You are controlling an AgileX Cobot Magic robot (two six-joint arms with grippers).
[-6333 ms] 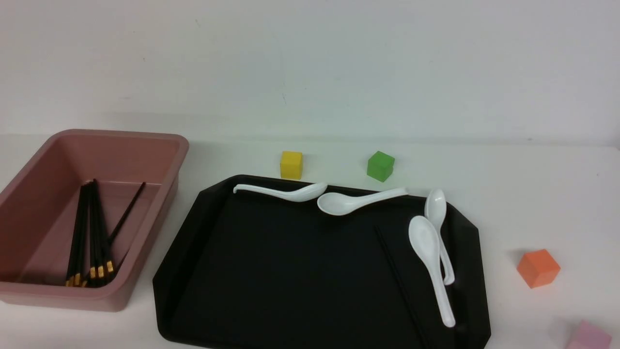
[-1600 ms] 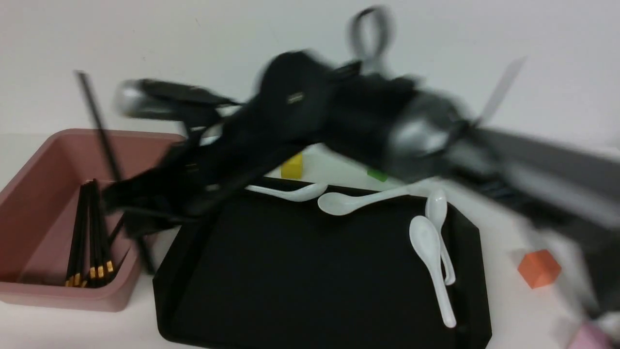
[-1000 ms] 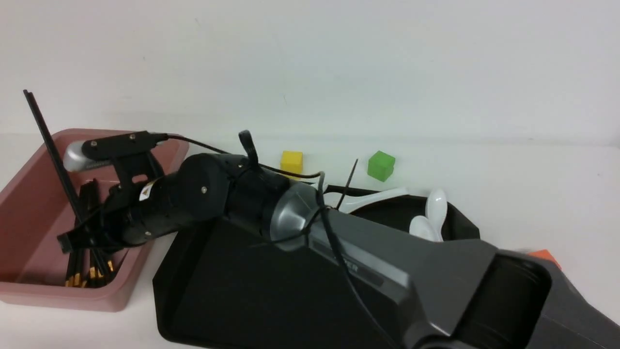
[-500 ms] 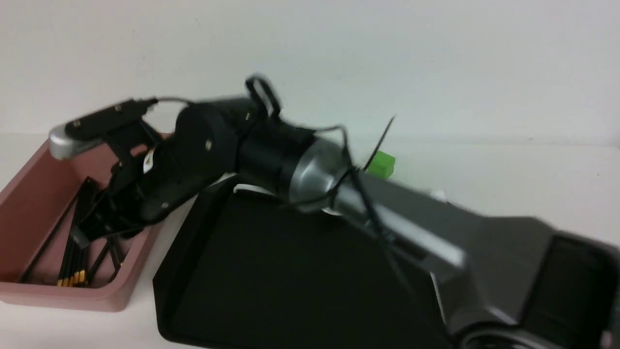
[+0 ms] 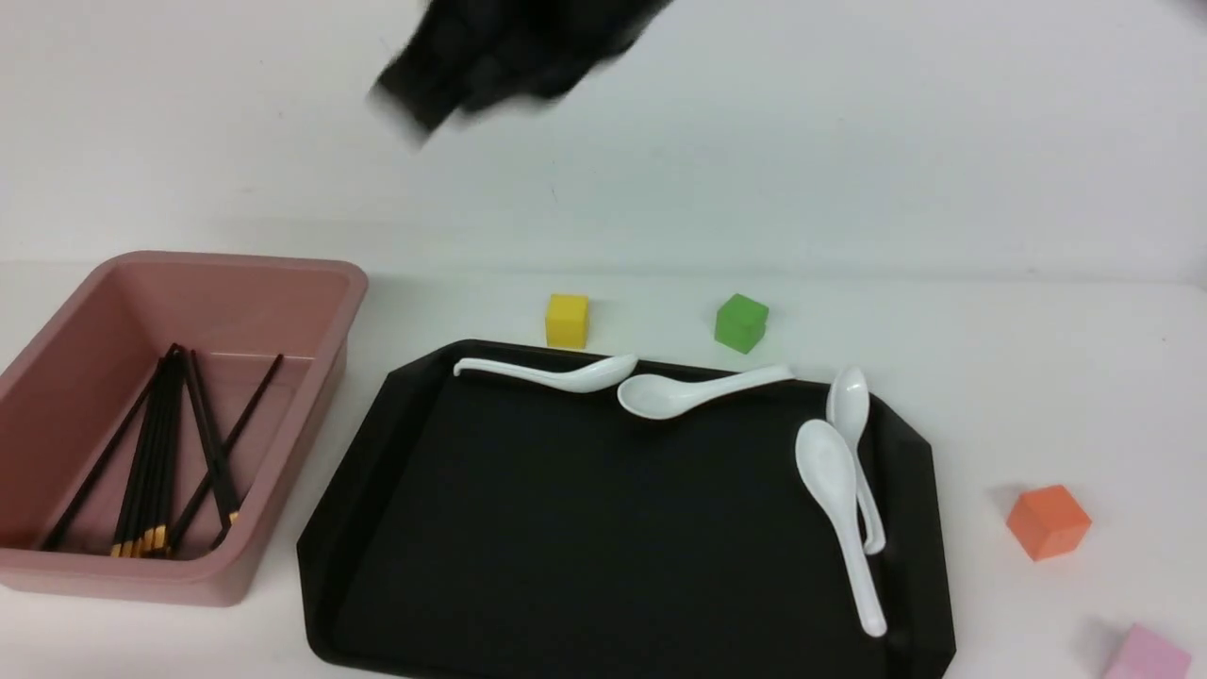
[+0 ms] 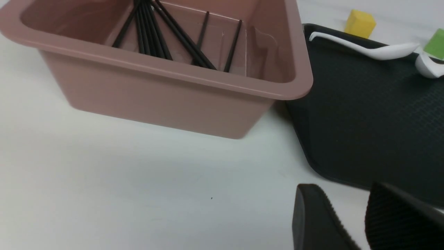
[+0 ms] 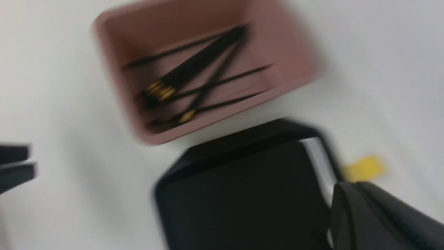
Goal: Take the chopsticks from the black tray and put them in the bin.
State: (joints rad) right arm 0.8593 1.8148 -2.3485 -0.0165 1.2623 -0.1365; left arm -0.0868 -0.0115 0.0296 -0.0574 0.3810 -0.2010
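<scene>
Several black chopsticks (image 5: 160,453) with gold bands lie in the pink bin (image 5: 57,575) at the left. They also show in the left wrist view as chopsticks (image 6: 156,38) inside the bin (image 6: 173,73). No chopstick shows on the black tray (image 5: 566,528). My right arm (image 5: 509,47) is a blur high above the table. In its wrist view the right gripper (image 7: 343,191) is shut and empty, high over the tray (image 7: 242,194). My left gripper (image 6: 347,208) hangs open and empty over the table, near the tray's corner (image 6: 364,114).
Several white spoons (image 5: 698,391) lie along the tray's far and right sides. A yellow cube (image 5: 567,321) and a green cube (image 5: 740,322) stand behind the tray. An orange cube (image 5: 1047,521) and a pink cube (image 5: 1146,655) sit to its right.
My right arm let a chopstick go into the bin, then rose up and away from it, and its gripper closed. The chopsticks in the bin lie more spread out.
</scene>
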